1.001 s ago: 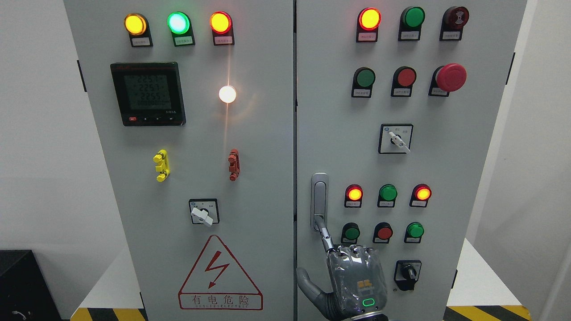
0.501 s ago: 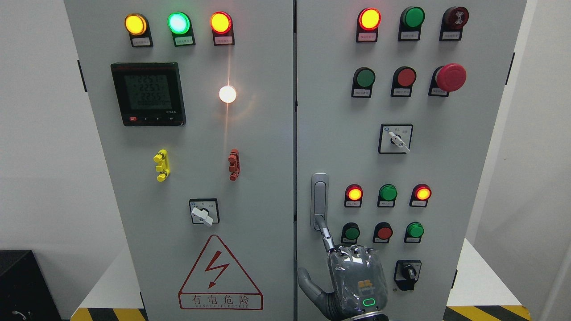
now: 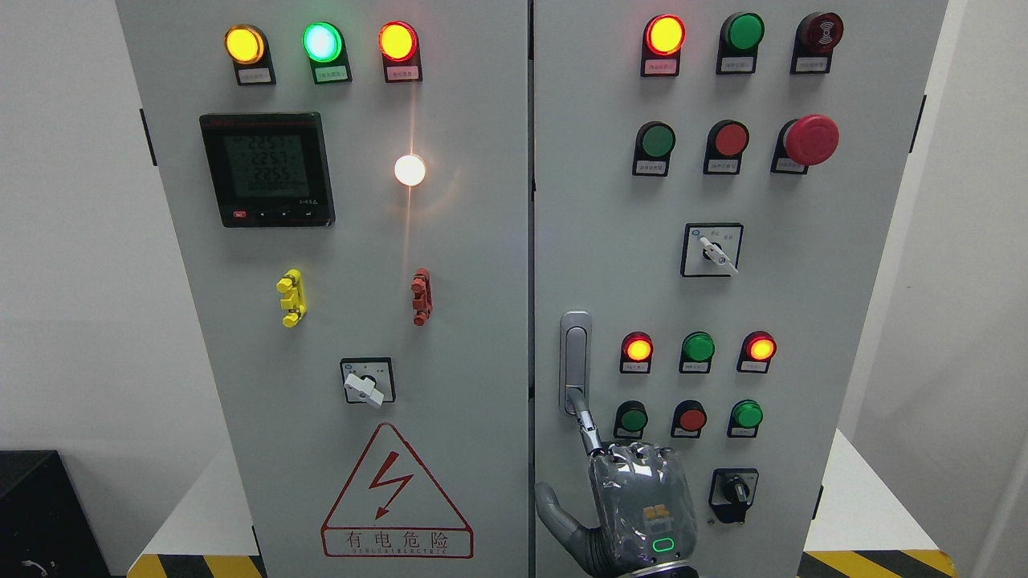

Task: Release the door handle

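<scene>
A silver vertical door handle [image 3: 575, 361] sits in its recess at the left edge of the right cabinet door [image 3: 803, 321]. My right hand [image 3: 620, 482] comes up from the bottom edge just below it, back of the hand toward the camera. Its index finger [image 3: 587, 425] is stretched out, and its tip touches the lower end of the handle. The other fingers are curled into the palm and the thumb [image 3: 554, 507] sticks out to the left. Nothing is held. The handle lies flat against the door, and both doors are closed.
The right door carries lit indicator lamps, push buttons, a red mushroom stop button [image 3: 811, 139] and two rotary switches [image 3: 711, 250]. A black rotary switch [image 3: 733, 490] sits just right of my hand. The left door [image 3: 361, 321] bears a meter [image 3: 267, 168] and a warning triangle [image 3: 395, 494].
</scene>
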Robot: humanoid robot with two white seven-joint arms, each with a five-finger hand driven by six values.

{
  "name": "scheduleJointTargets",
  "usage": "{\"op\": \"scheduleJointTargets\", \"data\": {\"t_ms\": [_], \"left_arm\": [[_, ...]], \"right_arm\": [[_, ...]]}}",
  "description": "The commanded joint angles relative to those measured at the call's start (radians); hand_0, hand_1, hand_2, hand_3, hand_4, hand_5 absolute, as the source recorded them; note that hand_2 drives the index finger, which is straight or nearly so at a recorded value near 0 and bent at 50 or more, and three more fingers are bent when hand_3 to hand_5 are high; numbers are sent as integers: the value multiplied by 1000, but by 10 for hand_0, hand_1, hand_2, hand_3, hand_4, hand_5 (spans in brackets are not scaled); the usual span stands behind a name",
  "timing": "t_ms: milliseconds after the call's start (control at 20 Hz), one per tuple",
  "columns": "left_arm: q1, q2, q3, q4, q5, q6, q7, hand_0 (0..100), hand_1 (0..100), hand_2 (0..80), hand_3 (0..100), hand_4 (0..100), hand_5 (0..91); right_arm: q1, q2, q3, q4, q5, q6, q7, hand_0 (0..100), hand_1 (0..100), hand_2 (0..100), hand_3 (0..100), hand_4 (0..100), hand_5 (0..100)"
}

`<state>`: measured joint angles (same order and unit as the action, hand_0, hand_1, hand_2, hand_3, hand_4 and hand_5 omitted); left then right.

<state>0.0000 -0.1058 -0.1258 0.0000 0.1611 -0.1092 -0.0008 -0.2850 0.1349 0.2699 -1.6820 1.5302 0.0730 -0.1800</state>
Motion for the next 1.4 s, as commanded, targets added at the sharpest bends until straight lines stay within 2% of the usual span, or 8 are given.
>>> {"op": "scheduleJointTargets", "data": {"t_ms": [0, 1352], "left_arm": [[-26, 0, 0, 29, 0, 0, 1, 120, 556, 0, 0, 0, 0], [-28, 0, 0, 29, 1, 0, 1, 120, 556, 0, 0, 0, 0]], "right_arm": [[3, 0, 2, 13, -1, -1, 1, 317, 253, 105, 1000, 1000, 1000], [4, 0, -6, 39, -1, -1, 4, 325, 252, 111, 1000, 1000, 1000]]}}
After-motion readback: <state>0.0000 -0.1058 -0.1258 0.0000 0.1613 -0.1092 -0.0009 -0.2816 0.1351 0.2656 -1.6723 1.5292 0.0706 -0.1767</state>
